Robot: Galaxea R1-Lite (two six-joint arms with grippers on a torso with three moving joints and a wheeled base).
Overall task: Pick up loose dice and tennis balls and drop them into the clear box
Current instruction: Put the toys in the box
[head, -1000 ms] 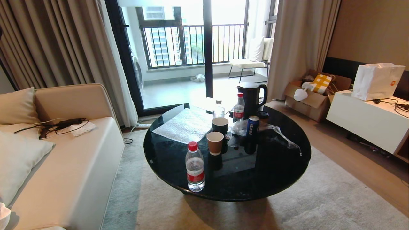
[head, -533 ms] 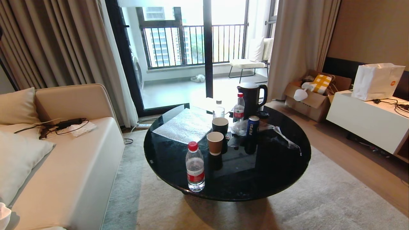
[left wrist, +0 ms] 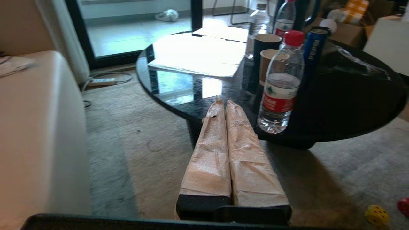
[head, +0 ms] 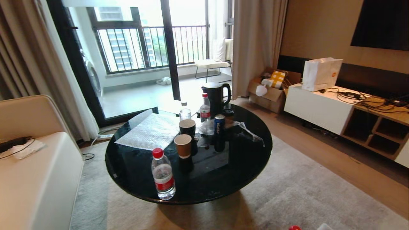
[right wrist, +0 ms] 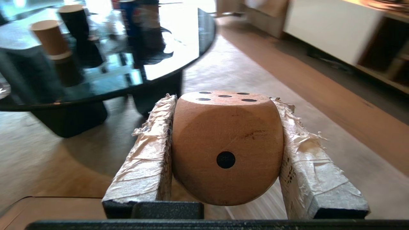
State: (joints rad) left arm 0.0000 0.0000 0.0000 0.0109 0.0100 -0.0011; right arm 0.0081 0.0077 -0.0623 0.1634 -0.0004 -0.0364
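My right gripper [right wrist: 223, 99] is shut on the beige die [right wrist: 227, 147]. Its taped fingers [right wrist: 147, 159] press both sides of the die, which has one pip facing the camera, and it hangs above the rug near the round table. My left gripper [left wrist: 223, 103] is shut with nothing in it, low over the rug by the table's edge. A yellow die [left wrist: 377, 214] and a red die [left wrist: 404, 207] lie on the rug. The red die [head: 294, 227] also peeks in at the head view's bottom edge. The tennis balls are out of view, and only an edge of the clear box shows in the head view. Neither arm shows in the head view.
The round black glass table [head: 236, 179] carries a water bottle [head: 163, 174], paper cups [head: 183, 146], a Pepsi can [head: 219, 127] and a kettle [head: 215, 94]. A beige sofa [head: 35, 185] stands on the left. A white TV cabinet [head: 319, 107] and a cardboard box [head: 271, 92] stand on the right.
The whole head view has slid to the left, so the camera has turned right. More of the TV cabinet shows and the red die has come into view. Nothing on the table moved.
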